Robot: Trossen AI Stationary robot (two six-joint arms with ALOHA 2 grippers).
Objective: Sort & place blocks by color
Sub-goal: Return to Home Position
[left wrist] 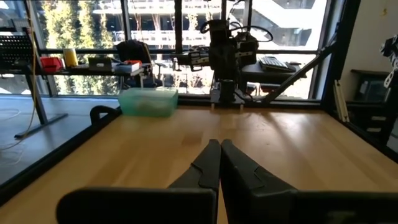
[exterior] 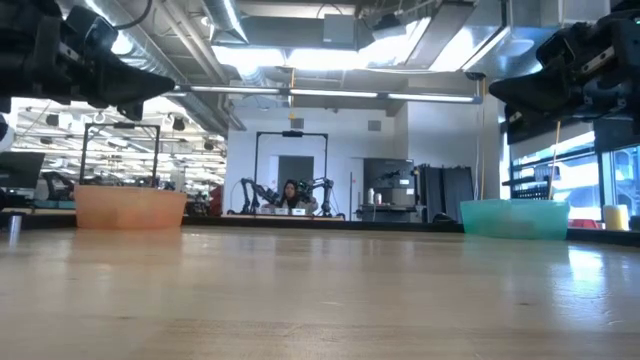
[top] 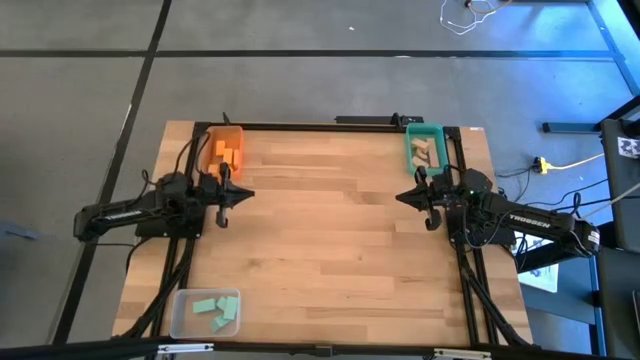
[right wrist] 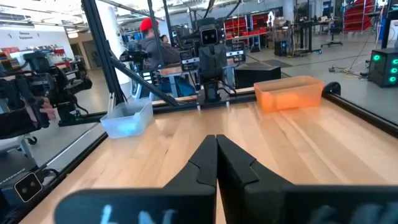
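Note:
Orange blocks (top: 228,152) lie in the orange bin (top: 212,158) at the table's far left. Pale wood blocks (top: 426,152) lie in the teal bin (top: 411,150) at the far right. Mint-teal blocks (top: 216,308) lie in the clear bin (top: 180,312) at the near left. My left gripper (top: 249,194) hovers shut near the left edge, pointing across the table. My right gripper (top: 399,197) hovers shut near the right edge, facing it. In the wrist views both pairs of fingers, left (left wrist: 219,144) and right (right wrist: 216,138), meet at their tips with nothing between them.
Bare wooden tabletop (top: 330,240) stretches between the two grippers. Black rails (top: 320,126) frame the table's edges. A person (right wrist: 149,38) stands in the room beyond the table's left side, and another sits far behind the table (exterior: 292,195).

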